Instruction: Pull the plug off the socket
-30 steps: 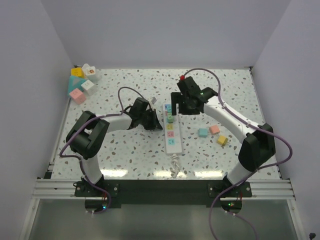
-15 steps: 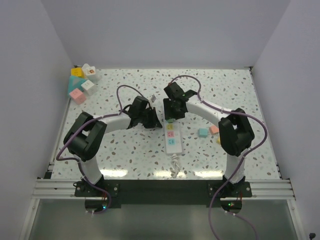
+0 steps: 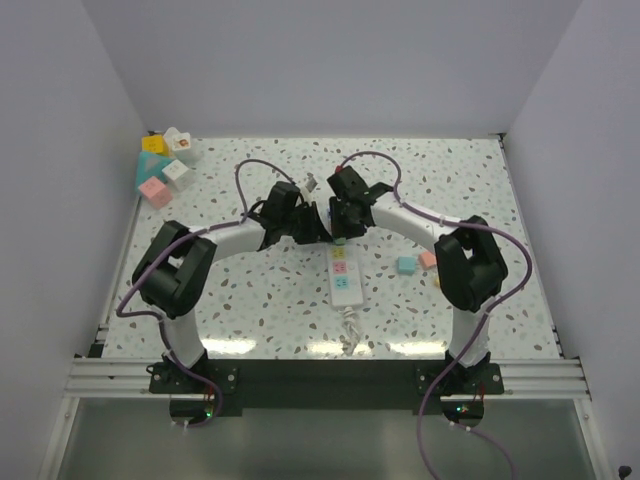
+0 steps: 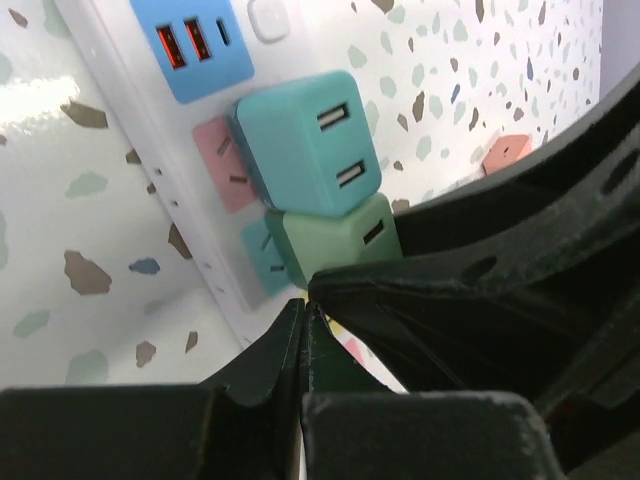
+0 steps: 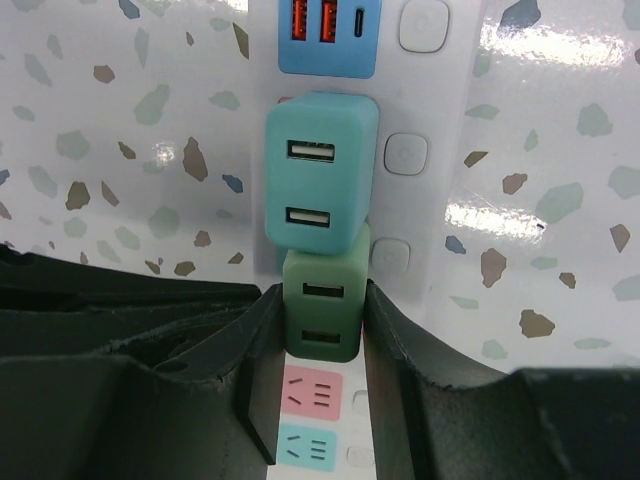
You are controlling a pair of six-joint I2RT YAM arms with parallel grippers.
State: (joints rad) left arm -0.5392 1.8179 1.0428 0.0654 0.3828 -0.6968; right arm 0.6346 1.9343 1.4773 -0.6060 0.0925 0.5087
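Note:
The socket, a white power strip (image 3: 345, 285), lies in the middle of the table with its far end under both grippers. A green plug (image 5: 322, 305) sits in it, and a teal plug (image 5: 320, 175) sits right behind it. My right gripper (image 5: 318, 310) is shut on the green plug, one finger (image 5: 255, 350) against each side. My left gripper (image 4: 305, 305) is shut and empty, its tip raised above the strip (image 4: 290, 55) beside the green plug (image 4: 335, 240). In the top view the grippers meet over the strip, left (image 3: 305, 225) and right (image 3: 340, 222).
Coloured blocks (image 3: 160, 165) are piled at the back left corner. Three small blocks (image 3: 420, 263) lie right of the strip. A small white piece (image 3: 312, 183) lies behind the grippers. The strip's cord (image 3: 350, 325) runs toward the near edge.
My right arm has folded in from the right and brought its gripper down around the green plug. My left gripper has shifted a little right and farther back, up above the strip.

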